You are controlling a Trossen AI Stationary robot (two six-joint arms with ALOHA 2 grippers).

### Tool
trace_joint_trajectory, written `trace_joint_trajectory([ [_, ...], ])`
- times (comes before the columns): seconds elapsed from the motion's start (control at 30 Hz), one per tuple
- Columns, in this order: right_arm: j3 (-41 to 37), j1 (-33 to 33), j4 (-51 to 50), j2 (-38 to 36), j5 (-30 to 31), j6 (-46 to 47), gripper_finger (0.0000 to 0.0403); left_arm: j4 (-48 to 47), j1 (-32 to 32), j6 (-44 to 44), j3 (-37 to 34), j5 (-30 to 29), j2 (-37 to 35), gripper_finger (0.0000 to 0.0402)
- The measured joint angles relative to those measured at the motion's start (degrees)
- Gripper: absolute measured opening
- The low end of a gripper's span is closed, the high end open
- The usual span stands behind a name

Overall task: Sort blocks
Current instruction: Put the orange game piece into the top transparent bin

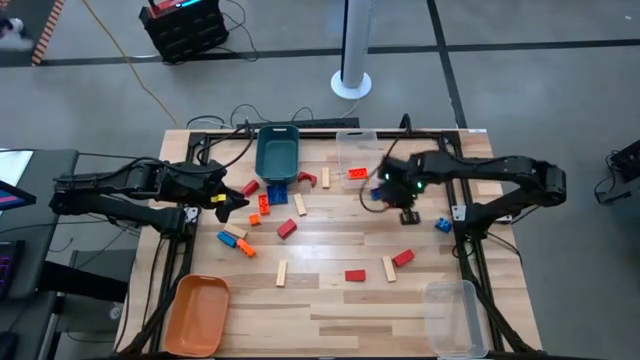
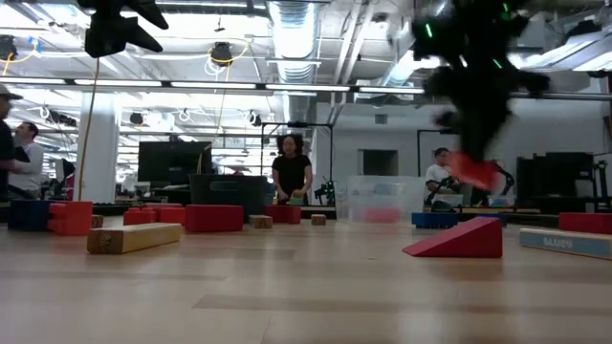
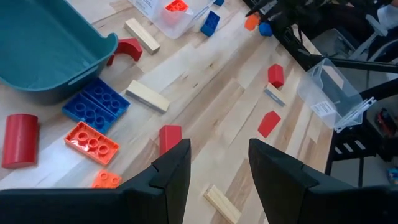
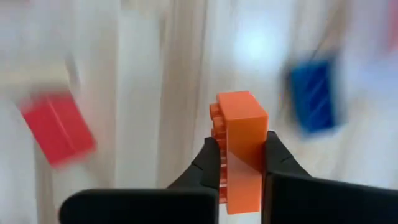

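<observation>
Above the table's right side, the right claw [image 4: 242, 163] pinches an orange block [image 4: 241, 149] (left claw [image 3: 219, 165] gapes, empty).

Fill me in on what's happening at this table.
A two-armed robot is sorting toy blocks. The right gripper is shut on an orange brick, held above the table beside the clear bin, which already holds an orange piece. The left gripper hangs open over the scattered blocks near the teal bin, holding nothing. Most blocks lie loose on the table.
</observation>
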Motion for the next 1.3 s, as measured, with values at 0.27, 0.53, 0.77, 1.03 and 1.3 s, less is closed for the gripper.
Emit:
trace_joint_trajectory([
  [0.27,16.2,-4.5,8.5,3.7,3.0,-1.7,0.005,0.0,0.0,0.5,0.0,-0.7,0.0,0.0158],
  [0.53,24.5,-8.0,4.8,21.4,4.2,-5.7,0.005,0.0,0.0,0.8,0.0,-1.2,0.0,0.0158],
  [0.77,29.4,-10.6,-0.2,32.9,8.0,-8.6,0.0051,-0.1,0.0,0.8,0.0,-1.2,0.0,0.0158],
  [1.03,29.8,-10.7,0.4,36.0,7.6,-9.3,0.0075,-0.2,0.0,1.3,0.0,-1.1,0.0,0.0158],
  [1.3,29.7,-12.3,-0.6,33.6,7.4,-6.9,0.0158,-0.6,0.0,2.1,0.0,-1.1,0.0,0.0158],
])
